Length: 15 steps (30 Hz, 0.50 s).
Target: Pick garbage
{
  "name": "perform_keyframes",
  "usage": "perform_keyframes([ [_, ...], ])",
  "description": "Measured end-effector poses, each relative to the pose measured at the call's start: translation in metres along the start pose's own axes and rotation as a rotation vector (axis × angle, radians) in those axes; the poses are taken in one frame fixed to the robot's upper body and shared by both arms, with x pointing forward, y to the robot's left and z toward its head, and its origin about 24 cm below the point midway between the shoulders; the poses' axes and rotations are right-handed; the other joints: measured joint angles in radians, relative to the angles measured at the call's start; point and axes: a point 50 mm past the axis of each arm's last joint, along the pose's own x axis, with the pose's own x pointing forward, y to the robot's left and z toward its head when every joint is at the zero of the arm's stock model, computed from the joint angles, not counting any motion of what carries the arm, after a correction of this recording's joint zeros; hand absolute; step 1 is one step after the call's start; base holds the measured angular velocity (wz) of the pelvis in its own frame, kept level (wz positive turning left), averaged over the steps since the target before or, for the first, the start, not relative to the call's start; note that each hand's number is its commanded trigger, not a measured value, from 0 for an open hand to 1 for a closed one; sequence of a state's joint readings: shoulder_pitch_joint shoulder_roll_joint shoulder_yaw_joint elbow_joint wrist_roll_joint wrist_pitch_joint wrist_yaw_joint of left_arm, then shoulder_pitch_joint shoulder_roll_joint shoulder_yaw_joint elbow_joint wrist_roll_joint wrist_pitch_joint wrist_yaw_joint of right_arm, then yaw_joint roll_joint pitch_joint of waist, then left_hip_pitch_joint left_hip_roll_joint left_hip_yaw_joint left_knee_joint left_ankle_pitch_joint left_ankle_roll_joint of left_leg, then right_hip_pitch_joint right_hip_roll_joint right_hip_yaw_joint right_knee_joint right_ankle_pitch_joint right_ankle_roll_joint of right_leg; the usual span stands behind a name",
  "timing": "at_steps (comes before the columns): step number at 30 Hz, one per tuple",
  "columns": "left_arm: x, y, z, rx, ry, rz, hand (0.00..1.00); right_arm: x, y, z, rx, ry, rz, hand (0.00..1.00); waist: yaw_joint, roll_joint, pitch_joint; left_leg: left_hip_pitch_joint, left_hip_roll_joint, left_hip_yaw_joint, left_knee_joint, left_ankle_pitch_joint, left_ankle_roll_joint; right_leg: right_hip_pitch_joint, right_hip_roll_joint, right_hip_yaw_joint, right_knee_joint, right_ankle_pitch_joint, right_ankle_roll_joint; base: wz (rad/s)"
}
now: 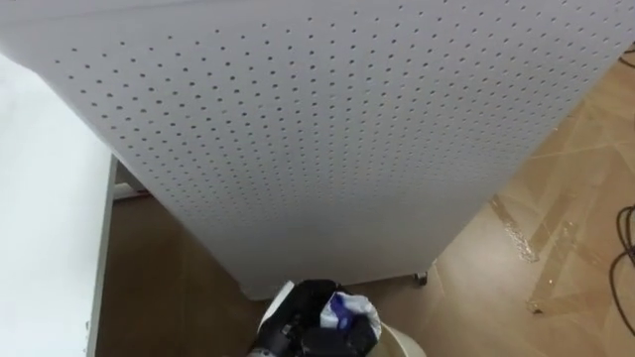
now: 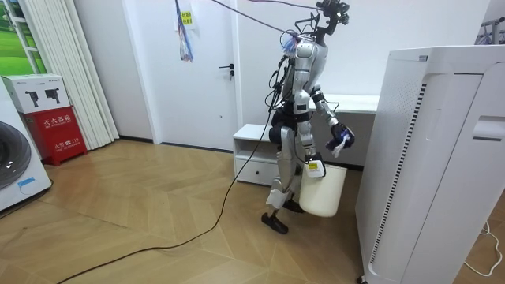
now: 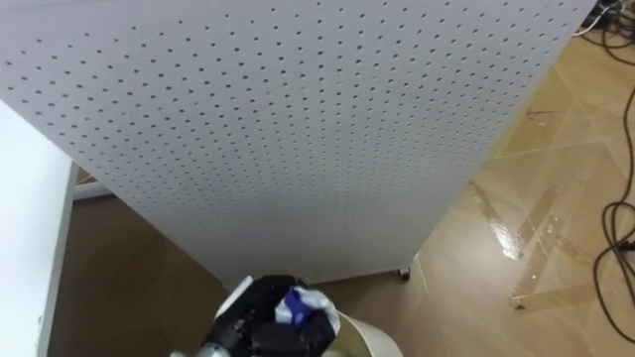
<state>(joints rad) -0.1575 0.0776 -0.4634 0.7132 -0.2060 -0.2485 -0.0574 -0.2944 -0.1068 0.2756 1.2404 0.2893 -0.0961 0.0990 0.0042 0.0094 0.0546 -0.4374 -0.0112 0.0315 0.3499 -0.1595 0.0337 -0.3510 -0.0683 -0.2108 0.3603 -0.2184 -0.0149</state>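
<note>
My left hand (image 1: 316, 325) shows at the bottom edge of the eye views, shut on a crumpled white and blue piece of garbage (image 1: 347, 311). Its dark fingers wrap round the wad (image 3: 298, 305). Just below and to the right of it is the rim of a white bin (image 1: 402, 344). In the room view I stand facing a tall white cabinet, with the left hand (image 2: 340, 142) held out in front at waist height above the bin (image 2: 323, 192). My right hand (image 2: 313, 166) hangs at the bin's upper edge, at my side.
The perforated white side of the tall cabinet (image 1: 327, 139) stands close in front of me on small feet. White furniture (image 1: 45, 228) is on my left. Wooden floor (image 1: 556, 248) opens to the right, with dark cables (image 1: 625, 248) at the far right.
</note>
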Motion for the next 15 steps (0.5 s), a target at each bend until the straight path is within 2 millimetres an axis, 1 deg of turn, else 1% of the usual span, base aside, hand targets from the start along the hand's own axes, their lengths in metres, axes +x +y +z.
perform_keyframes([
  [2,-0.001,0.002,-0.005,0.004,0.021,0.002,1.0,0.0,0.001,0.002,0.003,-0.007,0.003,1.0,0.001,0.0,-0.0001,-0.024,0.001,0.0,0.012,0.001,0.001,-0.021,-0.001,0.0,0.005,0.001,-0.001,0.0],
  [3,-0.002,0.002,-0.008,0.005,0.036,0.002,0.7,0.0,0.001,0.002,0.003,-0.006,0.004,1.0,0.001,0.0,-0.0002,-0.034,0.001,0.0,0.015,0.002,0.002,-0.033,-0.002,0.0,0.012,0.001,-0.001,0.0],
  [4,-0.003,0.003,-0.011,0.004,0.048,0.001,0.52,0.0,0.001,0.002,0.004,-0.006,0.005,1.0,0.0,0.0,-0.0001,-0.044,0.0,0.0,0.02,0.002,0.002,-0.042,-0.002,-0.001,0.019,0.001,-0.001,0.0],
  [5,-0.003,0.003,-0.012,0.004,0.054,-0.003,0.0,0.0,0.001,0.001,0.004,-0.004,0.005,1.0,-0.001,0.0,-0.0001,-0.046,0.0,0.0,0.021,0.002,0.003,-0.044,-0.002,-0.001,0.02,0.001,-0.001,0.0],
  [12,-0.006,0.002,-0.024,0.003,0.112,-0.02,0.0,0.0,0.0,-0.002,0.012,0.004,-0.002,1.0,-0.012,-0.001,0.0004,-0.057,-0.001,-0.005,0.034,0.005,0.006,-0.049,-0.004,-0.012,0.03,0.001,-0.002,0.03],
  [15,-0.008,0.002,-0.031,0.004,0.146,-0.02,0.0,0.0,0.001,-0.002,0.013,0.006,0.002,1.0,-0.027,-0.004,0.0024,-0.06,0.0,-0.006,0.043,0.005,0.006,-0.05,-0.003,-0.01,0.037,0.001,-0.002,0.0],
])
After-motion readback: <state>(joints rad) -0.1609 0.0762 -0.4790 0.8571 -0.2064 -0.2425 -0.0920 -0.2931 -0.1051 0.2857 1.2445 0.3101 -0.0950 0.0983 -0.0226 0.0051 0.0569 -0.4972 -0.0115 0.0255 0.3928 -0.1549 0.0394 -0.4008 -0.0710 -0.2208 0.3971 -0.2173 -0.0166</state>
